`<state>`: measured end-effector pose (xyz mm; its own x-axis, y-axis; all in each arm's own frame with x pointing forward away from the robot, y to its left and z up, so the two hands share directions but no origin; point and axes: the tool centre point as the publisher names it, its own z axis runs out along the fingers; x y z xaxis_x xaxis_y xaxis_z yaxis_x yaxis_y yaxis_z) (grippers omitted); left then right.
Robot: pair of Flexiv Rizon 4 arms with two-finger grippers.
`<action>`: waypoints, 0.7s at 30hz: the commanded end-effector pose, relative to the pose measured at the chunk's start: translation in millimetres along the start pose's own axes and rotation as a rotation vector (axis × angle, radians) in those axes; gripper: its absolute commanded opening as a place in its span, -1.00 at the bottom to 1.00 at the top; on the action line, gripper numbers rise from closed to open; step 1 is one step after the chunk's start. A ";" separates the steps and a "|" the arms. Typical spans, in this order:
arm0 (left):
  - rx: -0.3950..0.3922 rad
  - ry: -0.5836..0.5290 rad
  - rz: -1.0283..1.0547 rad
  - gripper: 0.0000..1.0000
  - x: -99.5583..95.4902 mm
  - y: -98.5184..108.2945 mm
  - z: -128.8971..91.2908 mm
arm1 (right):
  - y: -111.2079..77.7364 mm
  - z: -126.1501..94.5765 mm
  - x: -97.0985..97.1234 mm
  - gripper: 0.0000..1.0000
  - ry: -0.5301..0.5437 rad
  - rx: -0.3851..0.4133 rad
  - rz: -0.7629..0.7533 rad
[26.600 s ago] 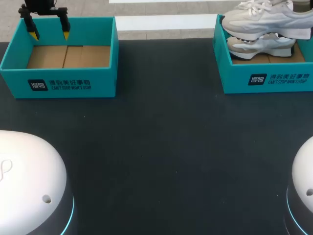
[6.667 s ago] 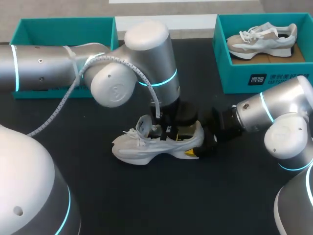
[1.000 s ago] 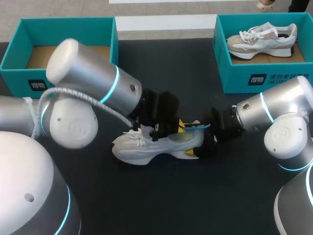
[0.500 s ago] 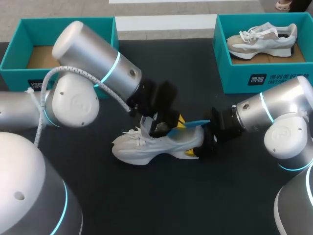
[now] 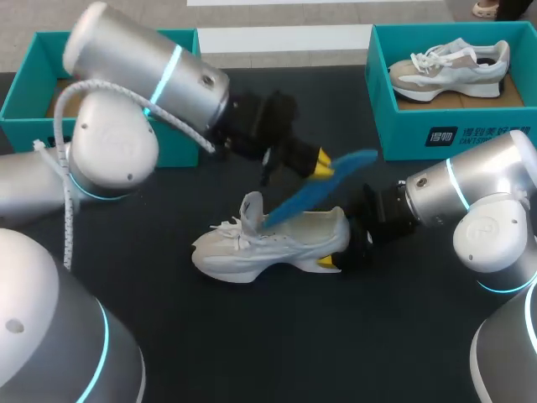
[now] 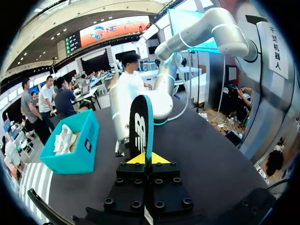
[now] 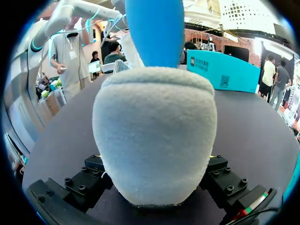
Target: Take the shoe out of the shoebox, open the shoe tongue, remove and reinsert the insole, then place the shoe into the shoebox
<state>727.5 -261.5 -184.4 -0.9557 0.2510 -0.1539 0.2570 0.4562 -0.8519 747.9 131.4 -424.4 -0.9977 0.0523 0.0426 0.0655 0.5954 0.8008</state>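
1. The left shoebox (image 5: 33, 80) sits at the far left corner of the table (image 5: 268, 344). It is teal, and its cardboard floor shows past my left arm.
2. My left arm comes in over that box, and the left gripper (image 5: 321, 165) hangs above the middle of the table, tilted down towards the right.
3. Its jaws are closed almost fully on the blue insole (image 5: 306, 197). In the left wrist view the insole (image 6: 140, 124) stands edge-on, pinched between the two yellow tips (image 6: 142, 158).
4. The insole slants down to the left from the gripper. Its low end is at the shoe's opening, just behind the raised tongue (image 5: 250, 210).
5. The shoe (image 5: 268, 245) stands on its sole in the middle of the table, toe to the left, laces loose.
6. My right gripper (image 5: 346, 242) clamps the heel, one finger on each side. In the right wrist view the padded heel (image 7: 154, 136) fills the gap.
7. The right shoebox (image 5: 453, 134) is at the far right corner, with a second shoe (image 5: 449, 67) inside.
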 end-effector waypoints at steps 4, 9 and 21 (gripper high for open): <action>0.144 0.003 0.066 -1.00 -15.3 -53.6 -51.0 | -3.8 12.5 -2.5 -1.00 0.000 0.002 0.001; 0.255 0.036 0.091 -1.00 -23.4 -87.6 -76.0 | -3.8 12.5 -2.5 -1.00 0.000 0.002 0.001; 0.421 0.065 0.108 -1.00 -26.9 -129.8 -127.8 | -3.8 12.5 -2.5 -1.00 0.000 0.002 0.001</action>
<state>743.0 -227.1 -11.8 -0.9094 0.3474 -0.2288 0.2493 0.0148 -0.9683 747.8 131.4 -424.3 -0.9977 0.0522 0.0426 0.0653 0.5953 0.8008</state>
